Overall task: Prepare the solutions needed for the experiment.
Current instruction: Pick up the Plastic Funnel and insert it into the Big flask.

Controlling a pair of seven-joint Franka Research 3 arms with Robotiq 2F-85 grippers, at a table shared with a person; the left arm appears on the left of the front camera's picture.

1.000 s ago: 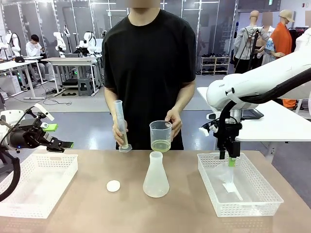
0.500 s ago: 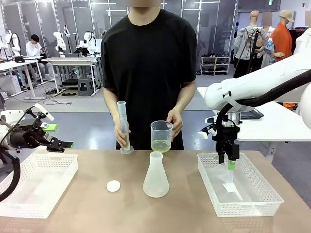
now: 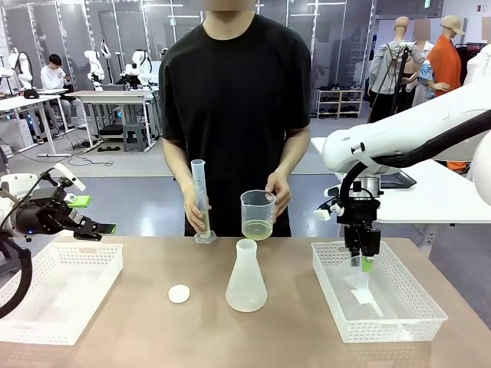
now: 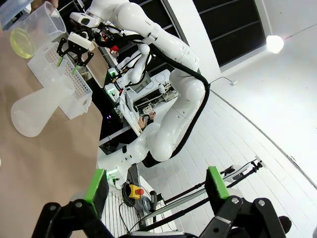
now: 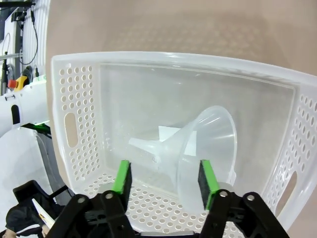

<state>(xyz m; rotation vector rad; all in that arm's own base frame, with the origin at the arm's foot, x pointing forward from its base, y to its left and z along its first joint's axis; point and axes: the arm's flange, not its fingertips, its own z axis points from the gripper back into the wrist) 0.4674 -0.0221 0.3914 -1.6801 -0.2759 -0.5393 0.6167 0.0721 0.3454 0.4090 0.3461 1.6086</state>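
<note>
The solutions (image 3: 257,229) are a shallow pale yellow layer in a clear beaker (image 3: 258,213) that the person holds in one hand above the table's far edge; the liquid (image 4: 22,42) shows in the left wrist view too. The person's other hand holds a tall graduated cylinder (image 3: 201,201). A frosted conical flask (image 3: 246,277) stands at mid-table. My right gripper (image 3: 364,257) hangs inside the right basket (image 3: 399,318), its jaws apart on either side of a clear funnel (image 5: 200,148) lying on its side. One of its pads (image 5: 122,177) is clear of the funnel. My left gripper (image 3: 90,221) hovers open above the left basket (image 3: 46,322).
A small white round cap (image 3: 179,293) lies on the table left of the flask. A white paper slip (image 5: 168,133) lies under the funnel. The person stands close against the far edge. Bare tabletop lies in front of the flask.
My right gripper's jaws have narrowed around the funnel and it has sunk slightly into the basket. The person has shifted the cylinder and beaker a little to the right. My left arm is still.
</note>
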